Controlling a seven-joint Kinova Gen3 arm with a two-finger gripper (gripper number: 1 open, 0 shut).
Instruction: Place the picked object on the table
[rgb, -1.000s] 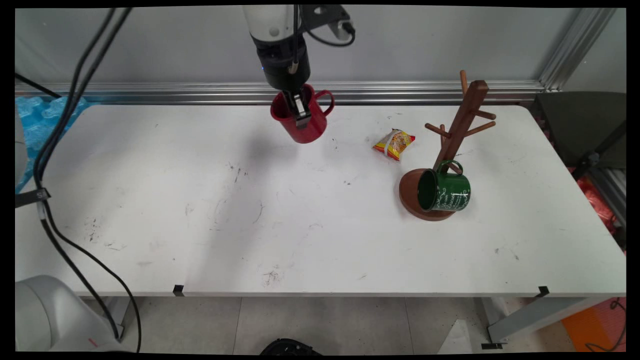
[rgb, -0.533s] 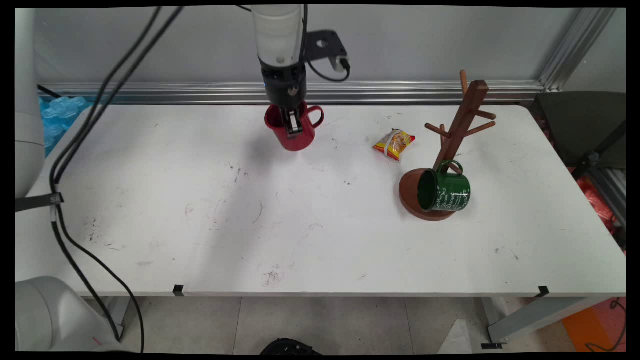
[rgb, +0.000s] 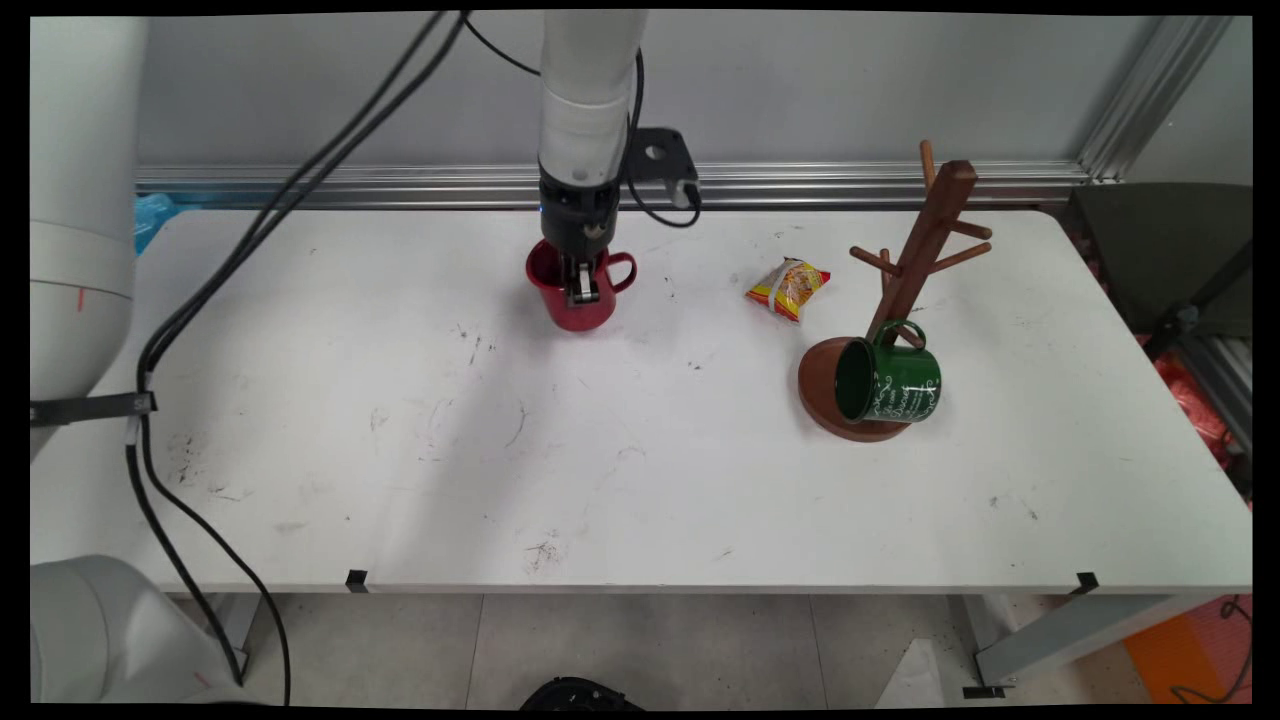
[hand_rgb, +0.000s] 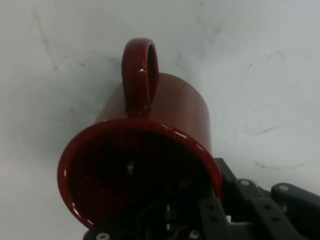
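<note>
A red mug (rgb: 575, 291) stands upright at the table's back middle, its handle pointing right. My gripper (rgb: 581, 290) points down and is shut on its rim, one finger inside the mug and one on the near outside wall. In the hand view the red mug (hand_rgb: 150, 150) fills the middle, handle toward the top, with the gripper (hand_rgb: 200, 220) clamped on its lower right rim. The mug's base looks to be at or just above the table surface.
A yellow and red snack packet (rgb: 788, 288) lies to the mug's right. Further right a brown wooden mug tree (rgb: 915, 270) leans on its round base, with a green mug (rgb: 888, 381) hanging by its handle from one of its pegs. Black cables hang at the left.
The gripper has come down with the red mug, from hanging tilted above the back edge to standing upright low on the table, slightly nearer and to the left.
</note>
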